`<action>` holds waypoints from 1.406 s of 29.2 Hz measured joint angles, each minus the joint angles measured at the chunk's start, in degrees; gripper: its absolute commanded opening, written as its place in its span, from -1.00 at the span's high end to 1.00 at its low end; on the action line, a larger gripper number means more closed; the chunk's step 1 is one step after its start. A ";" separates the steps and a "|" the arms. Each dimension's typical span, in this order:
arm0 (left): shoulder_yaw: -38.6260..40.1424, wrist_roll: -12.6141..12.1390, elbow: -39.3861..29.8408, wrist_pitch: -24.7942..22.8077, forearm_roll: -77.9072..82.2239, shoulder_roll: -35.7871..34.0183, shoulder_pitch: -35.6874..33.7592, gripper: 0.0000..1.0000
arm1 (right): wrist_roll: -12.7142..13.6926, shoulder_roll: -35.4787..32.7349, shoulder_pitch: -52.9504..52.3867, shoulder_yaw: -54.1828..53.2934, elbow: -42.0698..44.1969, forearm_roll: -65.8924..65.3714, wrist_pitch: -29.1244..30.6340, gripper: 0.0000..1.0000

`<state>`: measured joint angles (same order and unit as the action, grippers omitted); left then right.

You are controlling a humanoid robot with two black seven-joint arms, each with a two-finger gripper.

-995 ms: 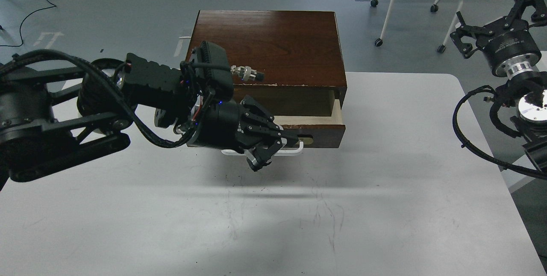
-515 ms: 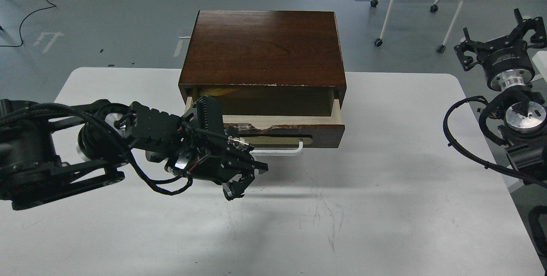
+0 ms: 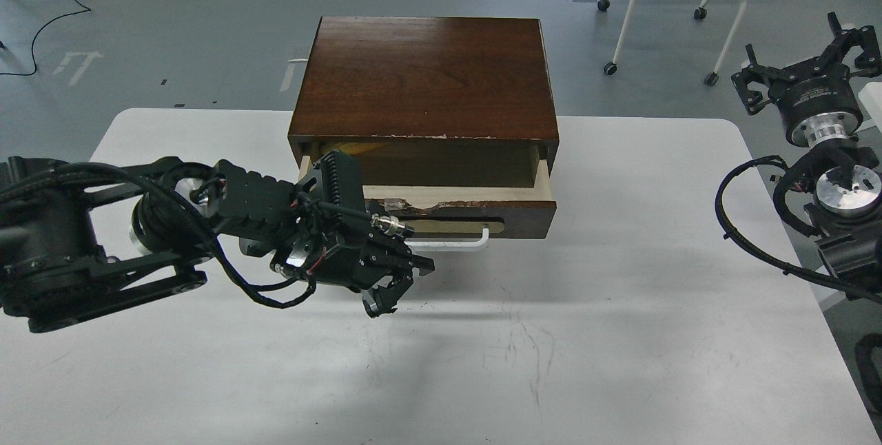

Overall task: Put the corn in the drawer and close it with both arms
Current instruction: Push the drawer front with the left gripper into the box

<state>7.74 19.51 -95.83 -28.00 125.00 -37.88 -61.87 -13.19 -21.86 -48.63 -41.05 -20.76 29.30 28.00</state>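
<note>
Drawer (image 3: 475, 209) partly open with corn (image 3: 353, 148) just visible in its back-left corner, left pincer (image 3: 384, 299) empty, fingers slightly apart, over the counter (image 3: 586, 335) below the handle (image 3: 448, 244), right pincer (image 3: 806, 66) spread open, empty, off counter.

Left gripper (image 3: 386, 297) dropped off the handle (image 3: 455, 244) (drawer (image 3: 482, 200) open).

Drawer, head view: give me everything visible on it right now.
The drawer is pulled partly out of the dark brown wooden box on the white table. Its front is dark wood, with a white bar handle on a beige plate. The front's top edge is chipped and taped, and its inner walls are pale wood. A sliver of yellow, possibly the corn, shows at the back left. The left gripper hangs before its left end, apparently not touching.
</note>
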 measured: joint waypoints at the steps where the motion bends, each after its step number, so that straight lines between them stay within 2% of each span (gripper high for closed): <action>1: 0.00 0.00 0.38 0.00 0.00 0.13 -0.10 1.00 | 0.00 0.00 -0.01 0.00 -0.04 0.00 0.00 -1.00; 14: 0.00 -0.03 2.69 0.00 -0.02 0.25 -0.54 1.00 | 0.08 -0.55 -0.07 0.10 -0.16 -0.18 0.00 -1.00; 25: 0.09 -0.33 7.24 0.03 -0.02 0.59 -1.24 1.00 | 0.02 -0.15 0.05 0.18 -0.16 -0.21 0.00 -1.00; 34: 0.21 -0.75 11.88 -0.04 0.04 4.64 -2.74 1.00 | 0.02 -0.04 -0.08 0.18 -0.16 -0.26 0.00 -1.00; 41: -0.01 -0.30 13.03 -0.02 0.02 4.95 -3.39 1.00 | 0.08 -0.50 -0.01 0.73 -0.16 -0.38 0.00 -1.00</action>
<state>7.73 19.22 -82.80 -28.02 125.02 -32.93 -65.26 -13.10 -22.36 -48.64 -40.32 -20.92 28.92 28.00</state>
